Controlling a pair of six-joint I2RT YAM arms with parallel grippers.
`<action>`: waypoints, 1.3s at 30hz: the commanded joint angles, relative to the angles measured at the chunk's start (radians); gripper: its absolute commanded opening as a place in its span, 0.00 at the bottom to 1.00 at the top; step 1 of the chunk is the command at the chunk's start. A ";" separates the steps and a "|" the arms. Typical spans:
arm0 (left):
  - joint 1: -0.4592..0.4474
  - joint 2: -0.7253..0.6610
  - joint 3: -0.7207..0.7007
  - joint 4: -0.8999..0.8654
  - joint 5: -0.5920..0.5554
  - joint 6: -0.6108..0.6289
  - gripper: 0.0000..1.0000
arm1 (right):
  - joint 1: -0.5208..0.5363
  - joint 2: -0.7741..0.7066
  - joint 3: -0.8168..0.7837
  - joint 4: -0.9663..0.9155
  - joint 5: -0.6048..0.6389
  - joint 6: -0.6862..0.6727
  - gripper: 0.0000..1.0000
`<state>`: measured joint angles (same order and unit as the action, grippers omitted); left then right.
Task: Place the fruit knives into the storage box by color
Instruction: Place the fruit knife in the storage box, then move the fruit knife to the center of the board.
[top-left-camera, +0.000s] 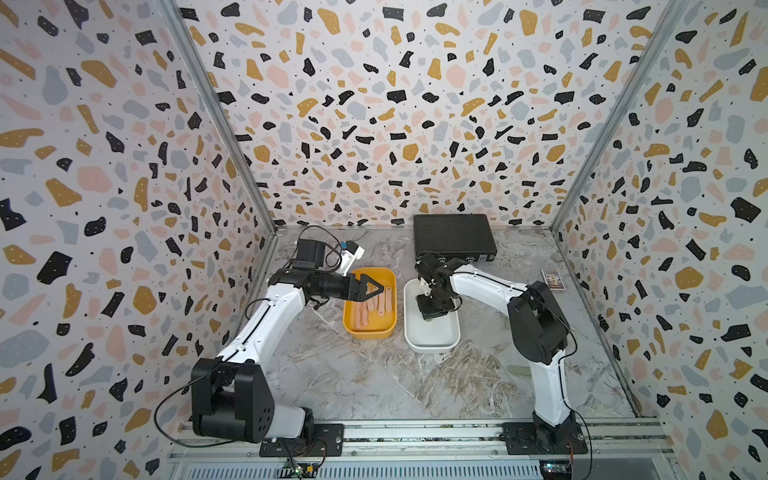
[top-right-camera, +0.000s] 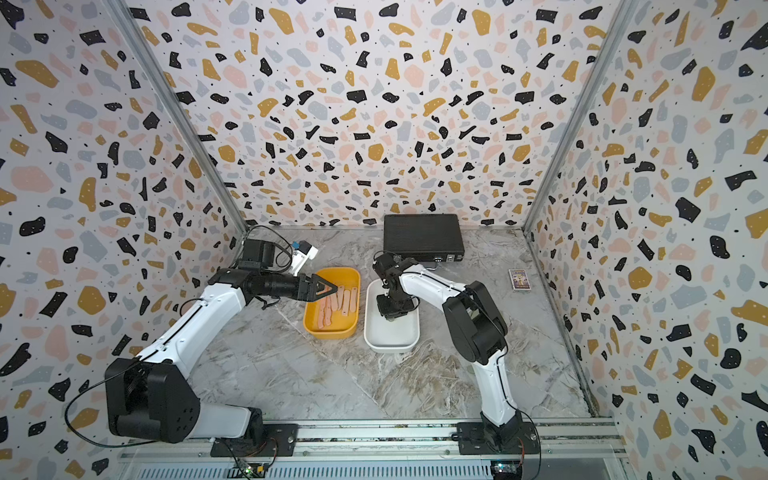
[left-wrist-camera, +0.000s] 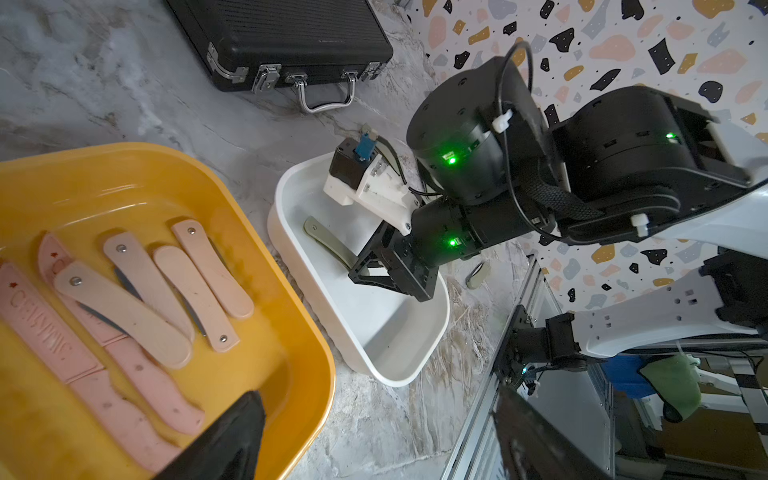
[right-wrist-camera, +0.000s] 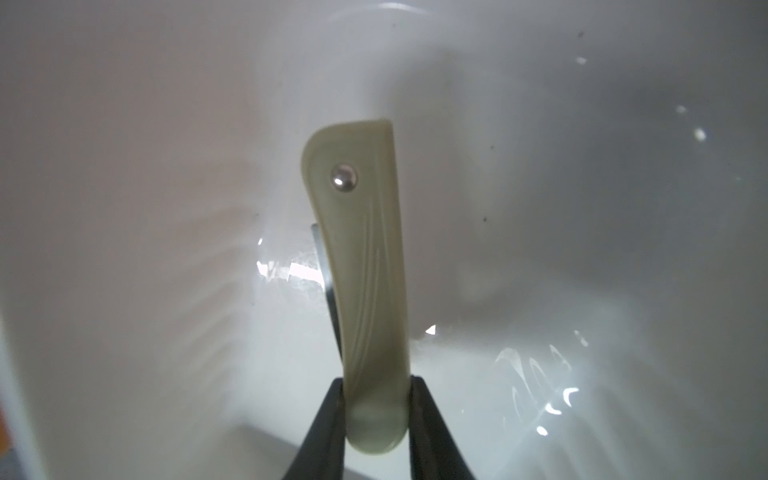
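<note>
Sage-green knife (right-wrist-camera: 361, 270) is pinched at its rounded end by the right gripper (right-wrist-camera: 378, 390), inside the white tub (right-wrist-camera: 124, 208). This grip is hidden in both top views. Pink knives (left-wrist-camera: 137, 299) are seen lying in the yellow tub (left-wrist-camera: 124, 178). The left gripper (top-left-camera: 373, 291) is spread wide and empty above them.

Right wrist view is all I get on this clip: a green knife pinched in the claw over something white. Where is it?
Observer: The right claw holds the green knife low inside the white tub.
Operator: And the pink ones?
Observer: Several pink knives lie in the yellow tub beside it.
Operator: Any left out?
Observer: A second green knife lies on the table, outside both tubs.
</note>
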<state>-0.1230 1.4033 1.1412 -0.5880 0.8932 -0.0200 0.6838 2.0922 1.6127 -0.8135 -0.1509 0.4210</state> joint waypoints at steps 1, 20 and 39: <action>0.004 0.008 -0.010 0.031 0.019 -0.003 0.87 | 0.002 -0.005 0.043 -0.004 -0.006 0.009 0.25; -0.013 -0.008 -0.015 0.047 0.030 -0.018 0.88 | -0.044 -0.238 0.002 -0.020 0.056 -0.040 0.56; -0.095 -0.015 0.009 0.022 0.030 0.020 0.89 | -0.379 -0.382 -0.184 -0.051 0.108 -0.132 0.62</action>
<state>-0.2165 1.4033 1.1397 -0.5751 0.9039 -0.0185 0.3210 1.7306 1.4437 -0.8299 -0.0593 0.3138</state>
